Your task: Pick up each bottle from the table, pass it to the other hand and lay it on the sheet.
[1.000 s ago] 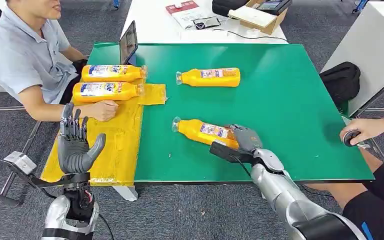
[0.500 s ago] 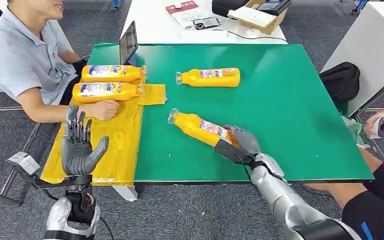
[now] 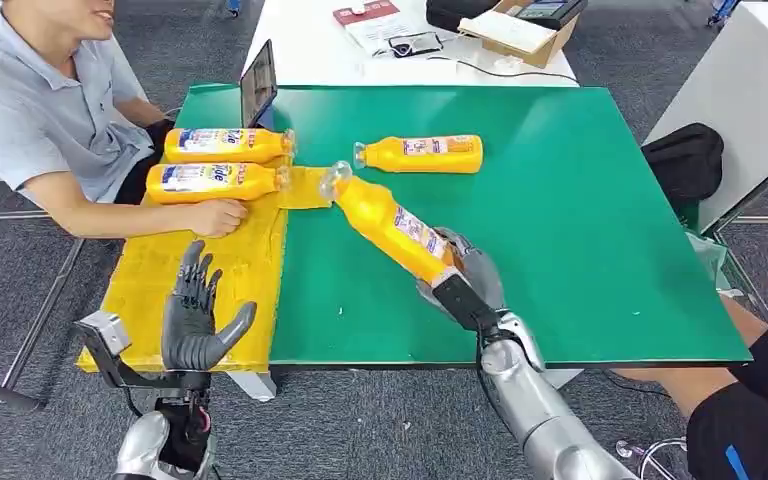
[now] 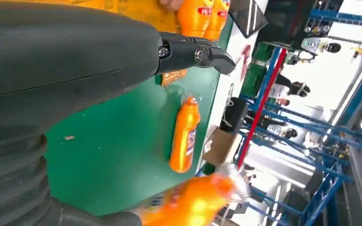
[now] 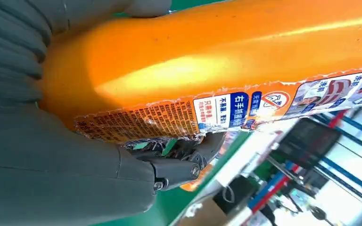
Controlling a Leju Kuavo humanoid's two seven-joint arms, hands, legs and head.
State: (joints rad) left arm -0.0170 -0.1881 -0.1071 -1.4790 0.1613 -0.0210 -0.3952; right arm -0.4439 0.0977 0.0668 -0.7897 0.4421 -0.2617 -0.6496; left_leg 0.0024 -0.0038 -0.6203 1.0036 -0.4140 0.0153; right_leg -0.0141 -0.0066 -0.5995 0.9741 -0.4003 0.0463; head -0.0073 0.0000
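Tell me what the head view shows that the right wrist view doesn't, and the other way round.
Head view alone: the left robot hand raised open over the yellow sheet, two bottles on the sheet, one bottle lying on the green table, and a seated person's fist on the sheet.
Right wrist view alone: the held bottle's label print up close, with dark fingers wrapped under it.
Both: the right robot hand gripping the orange bottle near its base, lifted off the table.
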